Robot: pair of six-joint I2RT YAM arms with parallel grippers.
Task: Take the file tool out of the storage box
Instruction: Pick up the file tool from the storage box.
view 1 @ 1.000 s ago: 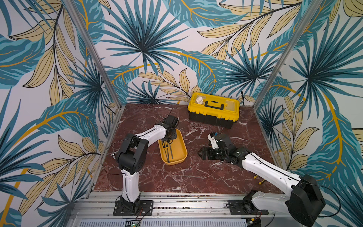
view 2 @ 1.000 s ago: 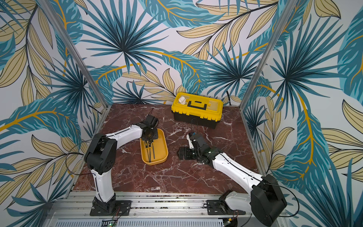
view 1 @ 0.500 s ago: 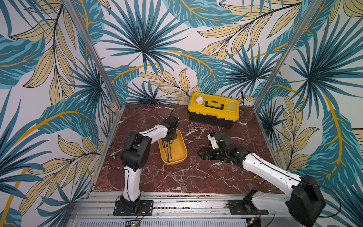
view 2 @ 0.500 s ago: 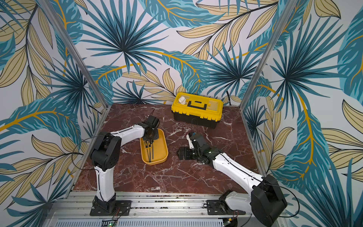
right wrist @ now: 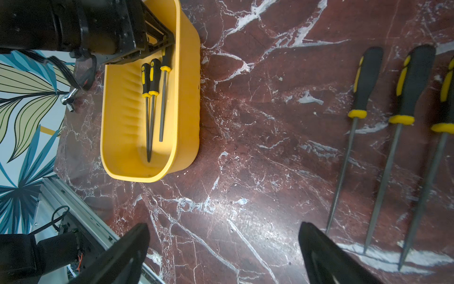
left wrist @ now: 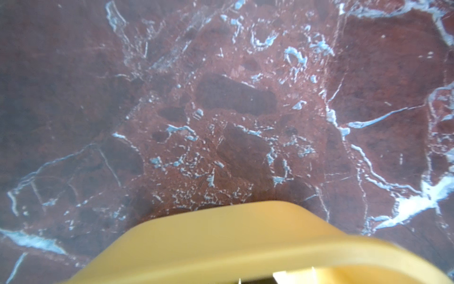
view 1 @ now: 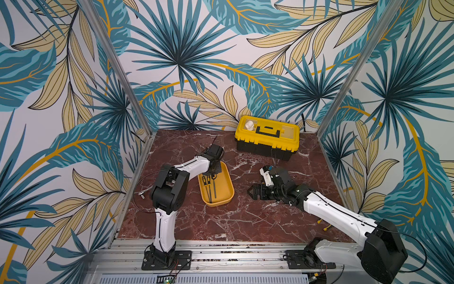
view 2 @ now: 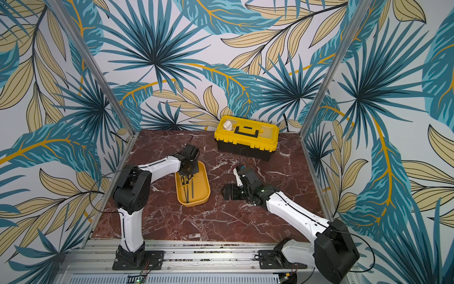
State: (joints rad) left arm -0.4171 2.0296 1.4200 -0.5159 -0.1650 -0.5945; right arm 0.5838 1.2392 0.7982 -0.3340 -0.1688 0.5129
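The storage box (view 1: 219,203) (view 2: 194,203) is a shallow yellow tray left of the table's middle, seen in both top views. Three black-and-yellow file tools lie in it. My left gripper (view 1: 214,172) (view 2: 188,172) reaches down into the tray's far end. In the right wrist view it (right wrist: 164,45) is shut over the handle of the file tool (right wrist: 161,108) lying apart from the other two (right wrist: 148,81). The left wrist view shows only the tray's rim (left wrist: 233,233) and marble. My right gripper (view 1: 251,192) (right wrist: 224,246) hangs open and empty over the table, right of the tray.
Three more files (right wrist: 363,81) lie side by side on the marble beside my right gripper. A black toolbox with a yellow lid (view 1: 267,137) stands at the back. A metal ratchet-like tool (view 1: 142,193) lies by the left edge. Walls close in three sides.
My left gripper's jaws have closed at the tray's far end, and the left arm's elbow has shifted to the right. The right arm has stayed still and open.
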